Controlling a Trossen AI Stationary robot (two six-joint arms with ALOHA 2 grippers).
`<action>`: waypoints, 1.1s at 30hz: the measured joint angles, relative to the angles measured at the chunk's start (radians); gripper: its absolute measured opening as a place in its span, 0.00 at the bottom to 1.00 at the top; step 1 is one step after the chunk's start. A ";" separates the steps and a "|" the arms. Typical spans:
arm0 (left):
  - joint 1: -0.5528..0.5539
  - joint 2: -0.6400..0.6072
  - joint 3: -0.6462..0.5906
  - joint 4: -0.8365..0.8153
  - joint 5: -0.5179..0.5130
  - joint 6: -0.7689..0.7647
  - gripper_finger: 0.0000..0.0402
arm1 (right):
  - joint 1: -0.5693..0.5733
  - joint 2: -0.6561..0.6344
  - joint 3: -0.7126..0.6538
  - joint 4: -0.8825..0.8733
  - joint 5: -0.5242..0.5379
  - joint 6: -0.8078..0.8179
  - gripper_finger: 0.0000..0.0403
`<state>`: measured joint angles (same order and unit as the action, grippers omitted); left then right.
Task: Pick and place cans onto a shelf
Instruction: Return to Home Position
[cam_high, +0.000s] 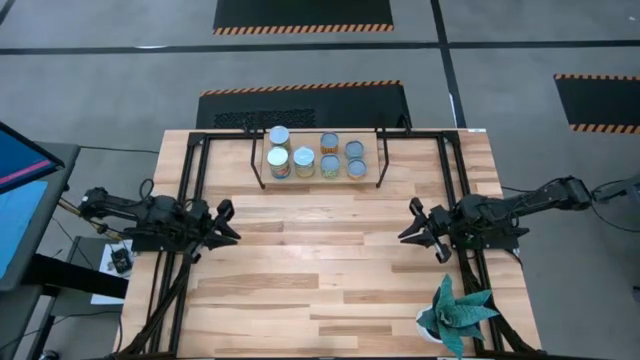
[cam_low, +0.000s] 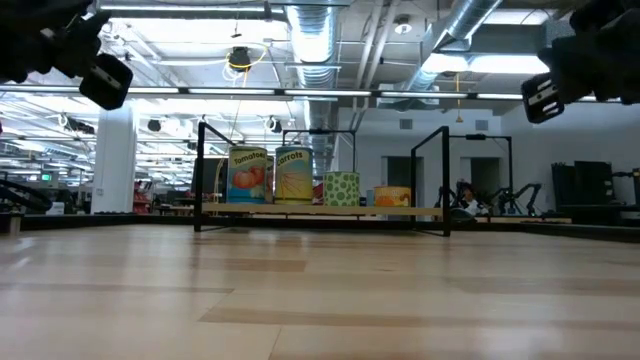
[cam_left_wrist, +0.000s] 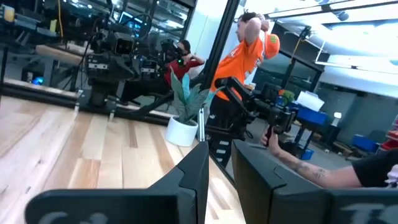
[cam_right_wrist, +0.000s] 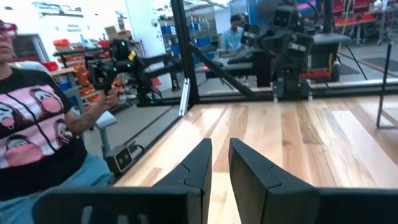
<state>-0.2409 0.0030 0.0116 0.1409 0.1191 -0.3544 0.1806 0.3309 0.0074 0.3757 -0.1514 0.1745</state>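
We see the left gripper, mid-left in the high view, with its fingers a narrow gap apart and nothing between them. The right gripper, mid-right, is the same. In the low view both arms are cut off at the upper corners, and only four cans show. All seven cans stand on the shelf, upper centre. Both arms are held well above the table, grippers pointing inward.
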 joint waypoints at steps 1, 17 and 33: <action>0.000 0.001 0.000 -0.001 0.000 0.002 0.15 | -0.002 0.000 0.000 -0.013 0.000 0.000 0.20; 0.108 0.001 -0.002 -0.001 -0.003 0.159 0.15 | -0.040 -0.065 -0.001 -0.088 0.018 -0.018 0.20; 0.108 0.001 -0.003 -0.091 -0.018 0.094 0.15 | -0.042 -0.107 0.002 0.028 0.019 -0.018 0.20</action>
<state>-0.1329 0.0040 0.0082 0.0498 0.1010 -0.2603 0.1382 0.2243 0.0098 0.4041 -0.1326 0.1565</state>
